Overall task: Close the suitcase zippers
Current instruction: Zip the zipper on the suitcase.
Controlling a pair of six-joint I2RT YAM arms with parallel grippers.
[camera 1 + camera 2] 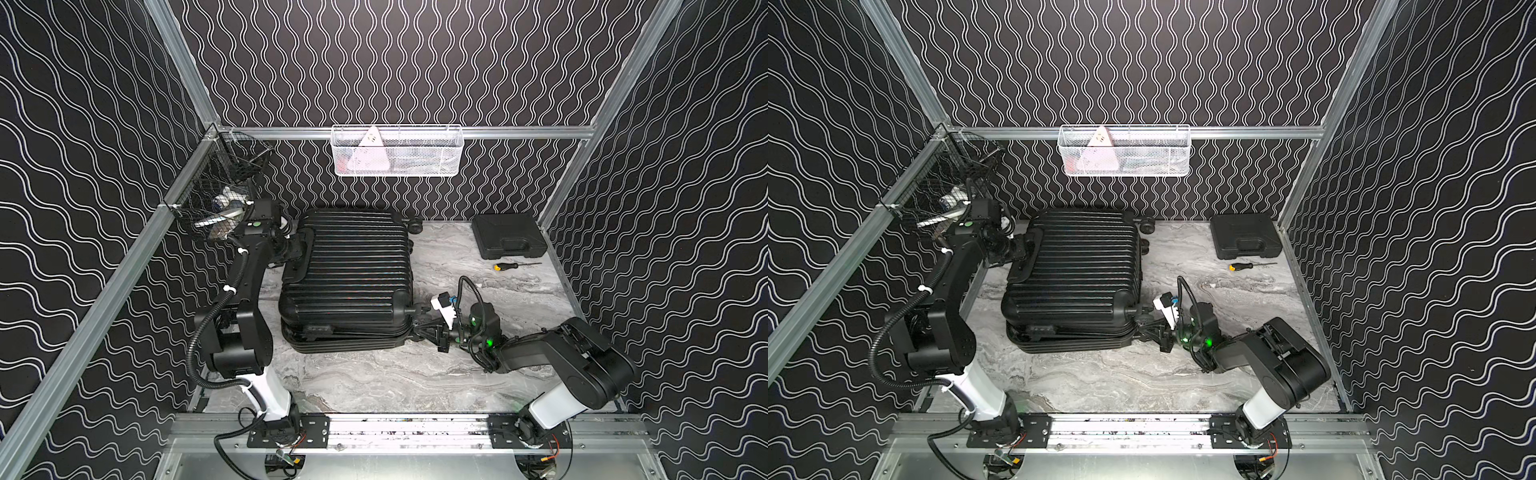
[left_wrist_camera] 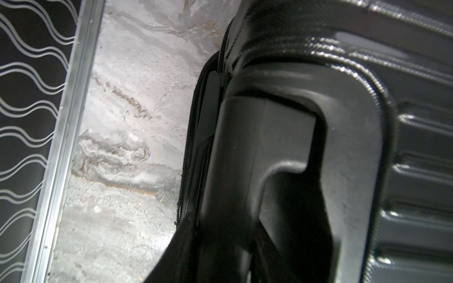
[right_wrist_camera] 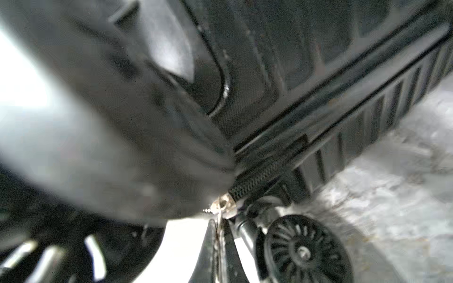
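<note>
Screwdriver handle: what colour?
The screwdriver handle is black with a yellow end; clearest in a top view.

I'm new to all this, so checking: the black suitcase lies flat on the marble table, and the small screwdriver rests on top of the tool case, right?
Not quite. The screwdriver lies on the table just in front of the tool case, not on top of it; both top views show this. The suitcase does lie flat on the table.
</note>
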